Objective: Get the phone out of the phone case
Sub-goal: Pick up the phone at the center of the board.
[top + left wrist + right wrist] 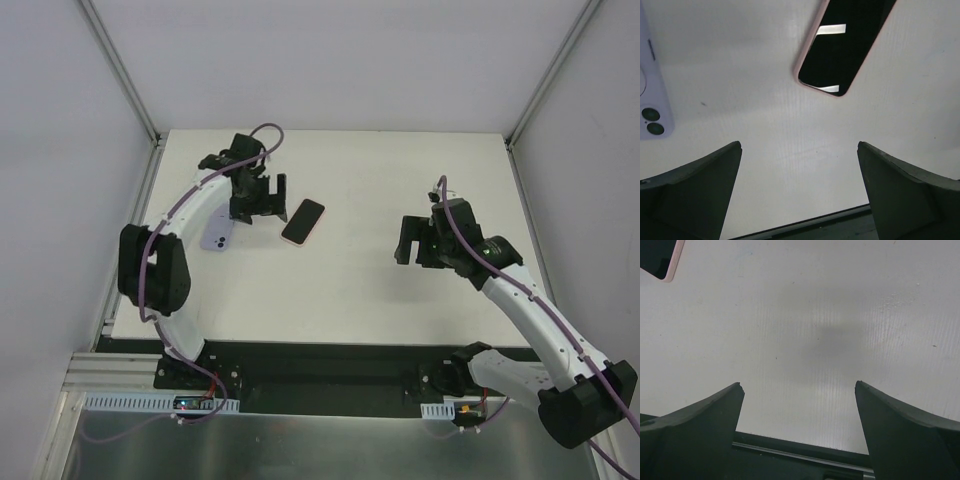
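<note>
A lavender phone (218, 237) lies back up on the white table, partly under my left arm; its two camera lenses show at the left edge of the left wrist view (652, 100). About a hand's width to its right lies a second phone, pink-rimmed and screen up, with a glossy black face that reflects the lights (840, 45). My left gripper (256, 205) hovers between the two, open and empty (799, 150). My right gripper (415, 250) is open and empty over bare table (799, 387); a corner of the pink-rimmed phone (657, 257) shows at its upper left.
The white table (350, 290) is enclosed by pale walls at the back and sides. A dark rail (320, 360) runs along the near edge by the arm bases.
</note>
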Tool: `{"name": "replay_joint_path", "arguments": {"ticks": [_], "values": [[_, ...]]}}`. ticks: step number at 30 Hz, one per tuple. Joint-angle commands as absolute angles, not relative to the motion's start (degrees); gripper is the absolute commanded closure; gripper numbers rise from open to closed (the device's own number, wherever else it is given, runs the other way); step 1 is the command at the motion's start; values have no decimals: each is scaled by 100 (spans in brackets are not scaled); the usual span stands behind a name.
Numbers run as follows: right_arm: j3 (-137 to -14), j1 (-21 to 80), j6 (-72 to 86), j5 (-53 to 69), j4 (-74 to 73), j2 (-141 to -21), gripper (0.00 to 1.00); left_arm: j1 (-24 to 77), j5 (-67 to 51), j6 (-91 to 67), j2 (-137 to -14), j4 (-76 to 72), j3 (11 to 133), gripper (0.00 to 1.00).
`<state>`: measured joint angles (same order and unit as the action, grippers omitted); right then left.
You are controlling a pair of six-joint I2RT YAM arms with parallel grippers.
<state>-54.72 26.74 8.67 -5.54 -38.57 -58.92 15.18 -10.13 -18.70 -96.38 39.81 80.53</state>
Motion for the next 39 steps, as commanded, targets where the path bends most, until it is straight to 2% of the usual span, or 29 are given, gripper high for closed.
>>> {"name": "replay_joint_path", "arguments": {"ticks": [1, 6, 17, 33, 39], "values": [[-5634, 2698, 1011, -431, -3937, -5774, 4, 2144, -792, -1038, -10613, 4736, 9121, 1], [-5651, 2698, 1046, -413, -4008, -5739, 4, 2487, -308, -590, -11539, 5202, 10115, 1], [-5607, 2707, 1116, -387, -4087, -5739, 4, 2698, -26, -308, -12655, 5370, 10801, 1], [-5616, 2725, 1142, -360, -4043, -5880, 4, 2997, -26, -105, -13315, 5449, 11338, 1], [-5520, 2751, 1213, -378, -4061, -5748, 4, 2997, 325, -176, -13588, 5440, 11478, 1]]}}
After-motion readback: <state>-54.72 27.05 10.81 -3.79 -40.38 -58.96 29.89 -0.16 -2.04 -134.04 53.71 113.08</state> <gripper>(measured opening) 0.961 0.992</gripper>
